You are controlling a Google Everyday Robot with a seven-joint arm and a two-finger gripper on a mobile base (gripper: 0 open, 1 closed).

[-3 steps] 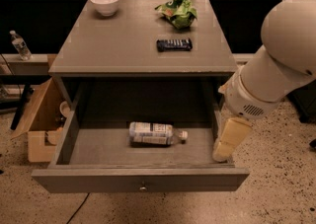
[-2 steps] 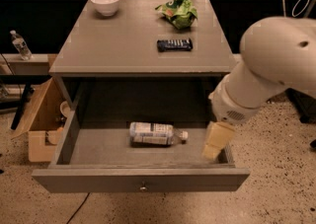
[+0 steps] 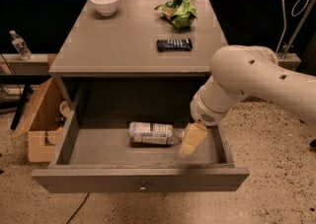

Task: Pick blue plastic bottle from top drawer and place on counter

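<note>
The blue plastic bottle (image 3: 150, 133) lies on its side in the middle of the open top drawer (image 3: 140, 178), with its cap pointing right. My gripper (image 3: 191, 140) hangs from the white arm (image 3: 247, 80) inside the drawer. It is just to the right of the bottle's cap end and low over the drawer floor. It holds nothing that I can see. The grey counter (image 3: 128, 40) is the cabinet top, directly above and behind the drawer.
On the counter are a white bowl (image 3: 105, 2) at the back left, a green snack bag (image 3: 177, 12) at the back right and a dark candy bar (image 3: 174, 44) below it. A cardboard box (image 3: 39, 119) stands left of the cabinet. A small water bottle (image 3: 19, 45) stands on the left ledge.
My arm has swung left and inward from the drawer's right edge. The gripper is now inside the drawer, close to the bottle's cap. The bottle has not moved.
</note>
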